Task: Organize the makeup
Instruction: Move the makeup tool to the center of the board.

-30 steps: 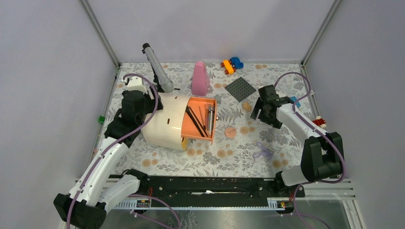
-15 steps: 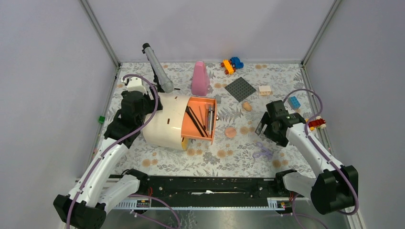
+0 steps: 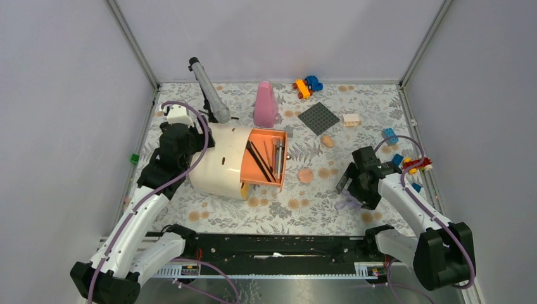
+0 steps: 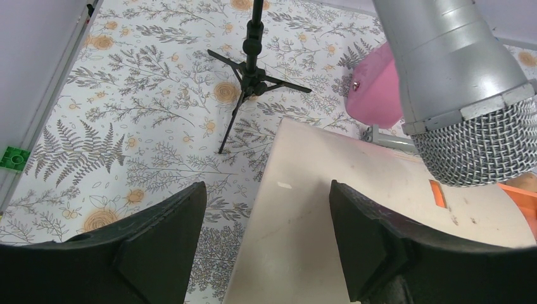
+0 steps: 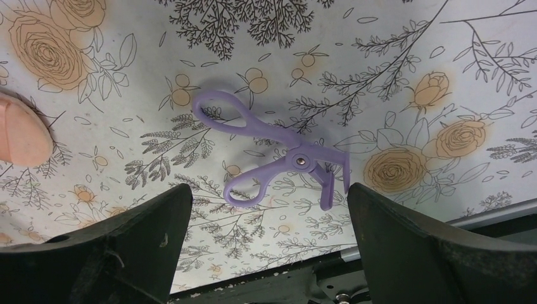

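1. Right gripper [image 5: 267, 189]: jaws spread wide, empty, hovering over a purple eyelash curler [image 5: 301, 160] lying flat.
2. Left gripper [image 4: 266, 189]: fingers parted, grasping nothing, above the cream organizer [image 3: 215, 163].
3. Seen from the top, from the right gripper: round peach puff [image 3: 306, 175] at 9 o'clock, peach egg-shaped sponge [image 3: 327, 140] at 11.
4. Thin brushes [image 3: 258, 161] lie in the orange drawer [image 3: 269, 132].

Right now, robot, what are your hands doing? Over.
Right hand open, above purple lash curler. Left hand open over cream case. Brushes in orange drawer. Nothing between right hand and curler; peach puff off to one side.
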### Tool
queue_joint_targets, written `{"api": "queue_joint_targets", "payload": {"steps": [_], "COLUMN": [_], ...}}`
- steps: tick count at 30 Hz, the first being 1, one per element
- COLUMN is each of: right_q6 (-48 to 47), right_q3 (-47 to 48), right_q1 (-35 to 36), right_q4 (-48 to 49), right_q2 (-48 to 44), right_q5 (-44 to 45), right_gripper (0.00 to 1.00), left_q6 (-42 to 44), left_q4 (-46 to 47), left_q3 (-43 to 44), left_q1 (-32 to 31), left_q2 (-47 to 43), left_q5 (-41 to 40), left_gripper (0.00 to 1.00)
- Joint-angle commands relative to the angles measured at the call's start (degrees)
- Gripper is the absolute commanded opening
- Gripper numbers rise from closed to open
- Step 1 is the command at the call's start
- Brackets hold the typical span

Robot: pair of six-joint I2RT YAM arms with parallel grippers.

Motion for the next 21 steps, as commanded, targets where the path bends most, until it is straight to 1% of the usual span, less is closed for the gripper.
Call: {"api": "queue_joint_targets", "payload": {"steps": [1,7,10,17,21], "right_q6": [2.1,2.4,2.3,2.8,2.0], "right_q3": [-1.4,-3.1,-3.4,-1.0,1.0], "right_q1": [-0.2,-0.2,-0.2,-0.2,-0.2], "right_q4": [2.0,7.0,10.5,21.7,30.5], "right_q2": [-1.0,2.3,3.7,4.5,7.8], "right_q5": [-2.0,-6.4,-10.0,-16.9,-24.5], "right_gripper": [1.0,0.99,0.99,0.99,0.99], "left_q6": [0.6,0.6,0.6,0.6,0.5], "left_q4": [0.2,0.2,0.3,0.3,0.2], "left_q3": [-0.6,-0.6,-0.6,-0.6,-0.7], "left_q1": [0.3,0.3,0.3,0.4,0.3], "left_q2": [-1.0,-1.0,-1.0,-1.0,-1.0], "left_q5": [-0.8,-0.1,0.0,-0.1,-0.3], "left_gripper": [0.78,0.78,0.78,0.78,0.79]}}
